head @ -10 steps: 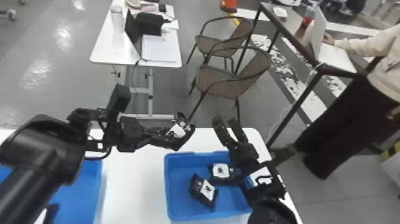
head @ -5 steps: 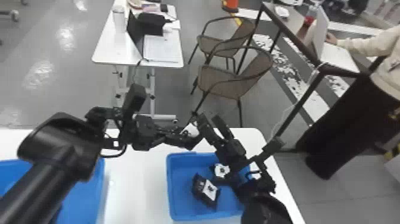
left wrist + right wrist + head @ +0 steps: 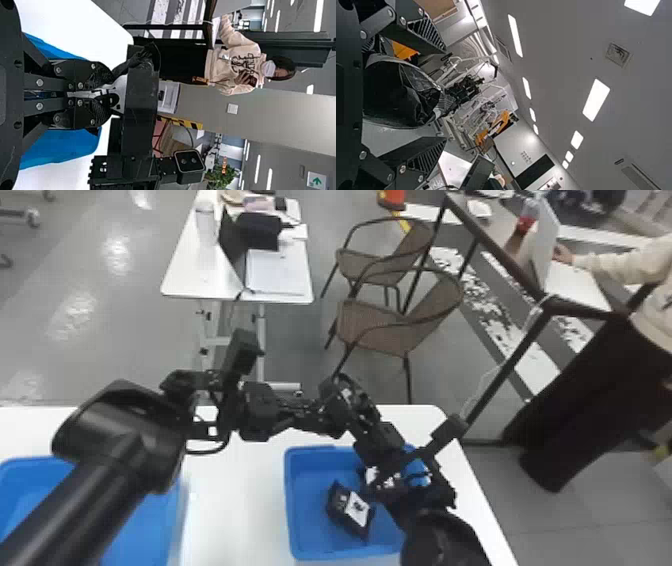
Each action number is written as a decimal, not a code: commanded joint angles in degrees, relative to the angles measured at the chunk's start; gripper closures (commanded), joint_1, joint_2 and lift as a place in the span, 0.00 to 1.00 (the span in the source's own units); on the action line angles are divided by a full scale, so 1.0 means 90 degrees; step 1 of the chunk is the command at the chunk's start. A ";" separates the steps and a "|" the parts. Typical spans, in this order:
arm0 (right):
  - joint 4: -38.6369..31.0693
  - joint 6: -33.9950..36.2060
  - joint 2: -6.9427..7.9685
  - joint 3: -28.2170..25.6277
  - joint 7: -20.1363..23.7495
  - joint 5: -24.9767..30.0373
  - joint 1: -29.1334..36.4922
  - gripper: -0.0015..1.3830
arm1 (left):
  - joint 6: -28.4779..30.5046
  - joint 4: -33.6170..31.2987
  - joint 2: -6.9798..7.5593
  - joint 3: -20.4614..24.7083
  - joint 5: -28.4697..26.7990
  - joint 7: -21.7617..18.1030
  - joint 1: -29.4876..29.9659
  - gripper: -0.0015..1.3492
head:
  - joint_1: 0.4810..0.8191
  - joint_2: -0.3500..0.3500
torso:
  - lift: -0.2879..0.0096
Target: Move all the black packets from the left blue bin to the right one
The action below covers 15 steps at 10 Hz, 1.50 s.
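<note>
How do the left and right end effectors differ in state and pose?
The left end effector is shut on a black packet; the right end effector is open around it. In the head view, the left one points sideways, while the right one slants upward. Both are black.

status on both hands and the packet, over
Left hand shut on packet. Right hand open around it. Another packet in right bin. Right arm partly blocks head view of bin.
</note>
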 commanded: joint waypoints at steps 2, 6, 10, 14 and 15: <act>0.0111 0.0029 0.0006 0.0000 -0.0176 -0.0114 0.0012 0.77 | 0.0006 0.0005 0.0004 -0.0033 0.0058 0.0007 0.0019 0.86 | 0.63 0.15 | 0.97; 0.0287 -0.0352 0.0006 -0.0058 -0.0244 -0.0251 0.0051 0.80 | 0.0104 -0.0005 0.0034 0.0163 0.0253 0.0183 0.0205 0.54 | 0.63 0.13 | 0.97; 0.0512 -0.0391 0.0006 -0.0488 -0.0342 -0.0358 0.0090 0.90 | 0.0827 -0.1499 0.0473 0.1637 -0.0079 0.0378 0.1484 0.13 | 0.63 0.17 | 0.97; 0.1567 -0.0401 0.0006 -0.0937 -0.0332 -0.0729 0.0197 0.86 | 0.1520 -0.3374 0.1000 0.3395 0.0575 0.1364 0.3291 0.00 | 0.63 0.30 | 0.97; 0.1938 -0.0401 0.0006 -0.0937 -0.0332 -0.0827 0.0158 0.71 | 0.1423 -0.3540 0.0981 0.3795 0.0771 0.1433 0.3613 0.00 | 0.63 0.35 | 0.97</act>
